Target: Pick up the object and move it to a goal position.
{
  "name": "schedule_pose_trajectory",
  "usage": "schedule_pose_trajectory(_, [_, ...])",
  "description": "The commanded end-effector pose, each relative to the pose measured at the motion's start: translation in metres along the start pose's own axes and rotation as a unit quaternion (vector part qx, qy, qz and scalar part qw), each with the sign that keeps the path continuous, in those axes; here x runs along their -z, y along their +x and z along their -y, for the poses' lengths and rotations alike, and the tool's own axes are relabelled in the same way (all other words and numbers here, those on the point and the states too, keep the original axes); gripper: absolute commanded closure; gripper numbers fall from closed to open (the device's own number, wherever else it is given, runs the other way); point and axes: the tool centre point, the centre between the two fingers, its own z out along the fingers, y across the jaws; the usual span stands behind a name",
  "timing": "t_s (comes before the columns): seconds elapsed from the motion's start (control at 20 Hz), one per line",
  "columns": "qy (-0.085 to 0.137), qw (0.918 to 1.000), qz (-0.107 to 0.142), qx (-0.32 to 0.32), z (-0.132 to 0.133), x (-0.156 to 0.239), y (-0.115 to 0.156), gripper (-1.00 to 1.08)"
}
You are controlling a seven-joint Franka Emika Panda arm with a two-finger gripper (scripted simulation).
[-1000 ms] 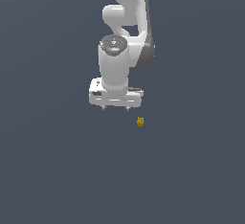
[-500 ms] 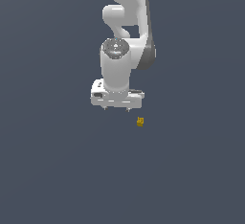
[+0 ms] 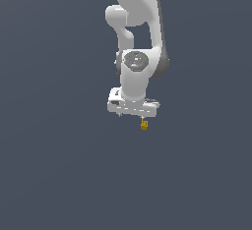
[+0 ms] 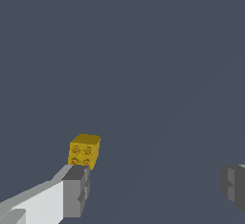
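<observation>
The object (image 3: 143,125) is a tiny mustard-yellow block lying on the flat dark grey floor. In the exterior view it sits just below the right end of the white gripper (image 3: 133,115). The wrist view shows the object (image 4: 84,151) with small round studs on its facing side. There it lies just past the tip of one grey finger (image 4: 75,189), not in the gap between the two. The other finger (image 4: 233,184) is far off at the frame's edge. The gripper (image 4: 153,185) is open wide and holds nothing. How high it hangs above the floor I cannot tell.
The white arm (image 3: 138,32) rises from the gripper toward the top of the exterior view. Around it there is only the plain dark grey floor (image 3: 59,175). No goal marker shows in either view.
The gripper has moved toward the exterior view's right and lower in the picture, closing in on the object. The object has not moved.
</observation>
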Motion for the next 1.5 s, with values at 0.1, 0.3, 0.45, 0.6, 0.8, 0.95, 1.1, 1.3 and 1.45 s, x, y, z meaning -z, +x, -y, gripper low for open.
schedule_pose_trajectory(0.1, [0.004, 0.9997, -0.003, -0.025, 0.03, -0.022, -0.008, -0.92])
schedule_pose_trajectory(0.3, [0.007, 0.999, -0.006, -0.043, 0.05, -0.037, -0.014, -0.92])
schedule_pose_trajectory(0.45, [0.009, 0.9986, -0.007, -0.053, 0.061, -0.045, -0.018, -0.92])
schedule_pose_trajectory(0.6, [0.01, 0.9982, -0.007, -0.059, 0.067, -0.05, -0.021, -0.92])
schedule_pose_trajectory(0.8, [0.011, 0.998, -0.008, -0.061, 0.071, -0.052, -0.022, -0.92])
schedule_pose_trajectory(0.95, [0.01, 0.9981, -0.007, -0.06, 0.07, -0.053, -0.022, -0.92])
schedule_pose_trajectory(1.1, [0.011, 0.9981, -0.007, -0.06, 0.07, -0.06, -0.022, -0.92])
schedule_pose_trajectory(1.3, [0.011, 0.9981, -0.007, -0.061, 0.071, -0.079, -0.022, -0.92])
schedule_pose_trajectory(1.45, [0.011, 0.998, -0.007, -0.061, 0.071, -0.093, -0.023, -0.92])
